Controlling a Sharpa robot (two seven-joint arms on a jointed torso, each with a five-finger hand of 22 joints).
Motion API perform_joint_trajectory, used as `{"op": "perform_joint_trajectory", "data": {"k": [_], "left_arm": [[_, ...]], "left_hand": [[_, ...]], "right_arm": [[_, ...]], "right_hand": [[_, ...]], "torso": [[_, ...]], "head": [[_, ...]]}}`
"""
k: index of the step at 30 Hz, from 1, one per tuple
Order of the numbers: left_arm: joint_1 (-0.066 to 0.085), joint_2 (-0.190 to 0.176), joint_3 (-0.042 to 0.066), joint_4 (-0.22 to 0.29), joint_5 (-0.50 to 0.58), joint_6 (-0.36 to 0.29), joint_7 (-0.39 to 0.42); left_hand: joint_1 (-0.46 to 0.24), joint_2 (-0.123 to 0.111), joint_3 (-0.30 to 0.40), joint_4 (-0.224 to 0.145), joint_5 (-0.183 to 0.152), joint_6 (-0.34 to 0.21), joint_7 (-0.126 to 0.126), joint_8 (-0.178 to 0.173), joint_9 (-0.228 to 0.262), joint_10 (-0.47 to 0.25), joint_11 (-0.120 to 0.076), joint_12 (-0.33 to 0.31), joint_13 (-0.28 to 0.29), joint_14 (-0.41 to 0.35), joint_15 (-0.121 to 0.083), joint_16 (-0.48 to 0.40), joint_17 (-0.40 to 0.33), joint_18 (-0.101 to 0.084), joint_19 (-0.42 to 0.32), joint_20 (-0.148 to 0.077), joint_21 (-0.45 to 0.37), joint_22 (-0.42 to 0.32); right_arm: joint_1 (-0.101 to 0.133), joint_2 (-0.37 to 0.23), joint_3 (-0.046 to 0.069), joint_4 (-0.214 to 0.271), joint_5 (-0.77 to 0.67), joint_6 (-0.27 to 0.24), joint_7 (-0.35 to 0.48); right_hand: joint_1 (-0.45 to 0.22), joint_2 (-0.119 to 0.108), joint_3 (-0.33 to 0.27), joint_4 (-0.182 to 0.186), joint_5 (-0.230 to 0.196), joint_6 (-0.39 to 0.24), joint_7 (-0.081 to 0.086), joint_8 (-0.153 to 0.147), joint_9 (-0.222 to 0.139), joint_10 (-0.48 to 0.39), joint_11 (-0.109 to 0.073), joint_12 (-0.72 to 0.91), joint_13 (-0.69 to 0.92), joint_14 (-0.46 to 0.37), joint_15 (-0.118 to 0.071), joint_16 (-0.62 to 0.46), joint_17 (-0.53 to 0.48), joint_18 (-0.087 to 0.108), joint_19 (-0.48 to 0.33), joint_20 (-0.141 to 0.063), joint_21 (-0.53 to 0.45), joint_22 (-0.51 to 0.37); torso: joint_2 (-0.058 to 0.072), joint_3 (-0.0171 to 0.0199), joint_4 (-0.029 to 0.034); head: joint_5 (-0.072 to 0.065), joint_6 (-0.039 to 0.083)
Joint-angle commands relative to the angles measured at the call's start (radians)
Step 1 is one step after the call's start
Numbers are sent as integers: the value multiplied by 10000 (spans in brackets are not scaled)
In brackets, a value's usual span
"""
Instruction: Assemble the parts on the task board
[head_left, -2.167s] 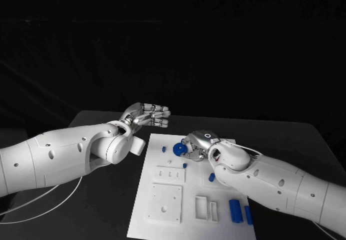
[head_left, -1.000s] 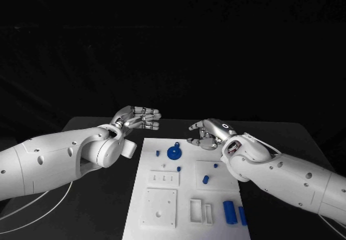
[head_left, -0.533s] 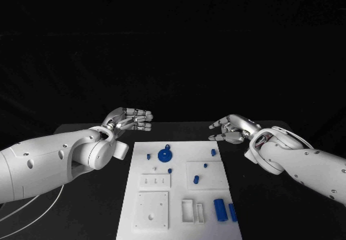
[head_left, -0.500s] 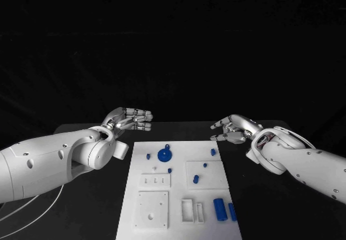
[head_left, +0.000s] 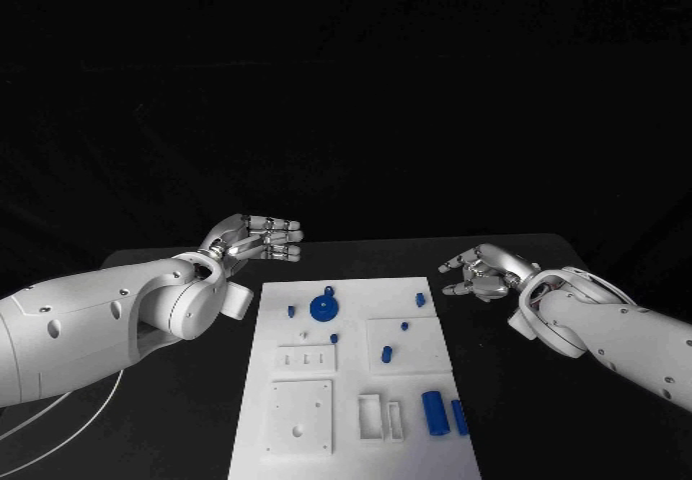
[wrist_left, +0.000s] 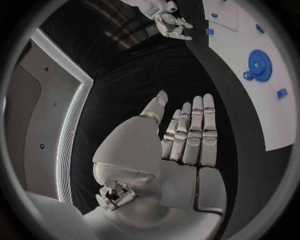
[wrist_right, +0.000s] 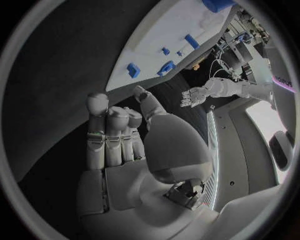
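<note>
in the head view the white task board is lying lengthwise in the middle of the black table, with the blue parts sitting on it: a blue gear near the far end, a small blue piece by the far right edge, another small piece on a raised square plate toward the middle, and two blue cylinders lying side by side near the right edge at the near end. the left hand is hanging above the table off the board's far left corner, fingers extended side by side and holding nothing. the right hand is hovering off the board's far right corner, fingers loosely curved and apart, gripping nothing. both hands are staying well apart from the parts. in the left wrist view the left hand is showing a flat palm with straight fingers close together and the thumb set aside, empty, while the gear is sitting on the board beyond it. in the right wrist view the right hand is hovering with fingers curved and empty above the dark table, the board with small blue pieces lying past its fingertips.
</note>
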Motion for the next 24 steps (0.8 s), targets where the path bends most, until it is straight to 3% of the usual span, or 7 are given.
{"op": "perform_joint_trajectory", "data": {"k": [1,7,10,15,17,24], "left_arm": [[-21,22,3,40,-149,762,450],[-49,26,3,63,-221,961,471],[-55,27,3,72,-243,983,470],[-63,30,4,116,-292,968,473],[-65,36,4,129,-315,965,471],[-67,14,4,156,-391,995,434]], "left_hand": [[42,-77,-35,-91,-6,-80,-35,12,-6,-149,11,23,8,-99,3,-50,4,-130,-74,44,1,-4],[52,5,-73,-177,-28,203,-23,29,8,-8,5,31,10,-19,-25,-16,9,-99,-69,42,40,12],[51,35,-72,-198,-24,285,-9,29,10,66,-1,29,10,14,-37,-17,5,-112,-65,25,54,15],[35,65,-70,-224,-21,504,19,42,23,290,-20,45,9,316,-146,131,43,-111,54,-56,137,49],[15,80,-81,-261,-23,553,11,40,25,377,-48,38,9,473,-234,293,8,-218,176,-201,279,117],[14,91,-85,-291,-30,618,7,45,29,380,-51,34,9,442,-232,319,9,-247,131,-213,306,131]], "right_arm": [[-101,150,7,-289,165,333,315],[-253,380,7,-612,123,426,350],[-313,476,8,-736,95,450,371],[-439,623,16,-905,150,439,435],[-475,674,18,-957,151,439,452],[-543,774,44,-1002,134,407,500]], "right_hand": [[-194,-43,168,-58,-265,-97,-27,-8,-2,-43,-37,-14,6,-33,-47,27,15,16,410,14,-2,588],[-180,-61,165,-44,-400,-110,-39,-8,-2,-46,-44,-13,7,-35,-52,34,31,8,407,10,1,591],[-181,-63,164,-35,-412,-107,-47,-7,-1,-47,-49,-11,9,-36,-55,34,34,5,408,8,8,594],[-169,-43,296,-111,-84,-81,-34,-7,-1,-43,-51,11,29,-31,-61,51,67,-3,411,-4,33,608],[-179,-46,306,-111,-110,-93,-35,-8,-2,-53,-52,-1,21,-31,-59,50,69,-3,410,-4,29,606],[-258,-18,270,-48,-287,15,-47,-2,3,-18,-54,41,48,-10,-62,82,108,-6,422,-3,87,617]], "torso": [[26,3,67],[64,59,111],[81,70,124],[124,80,166],[132,77,187],[170,78,204]], "head": [[-22,-41],[-50,-55],[-51,-63],[-41,-58],[-42,-57],[-22,-108]]}}
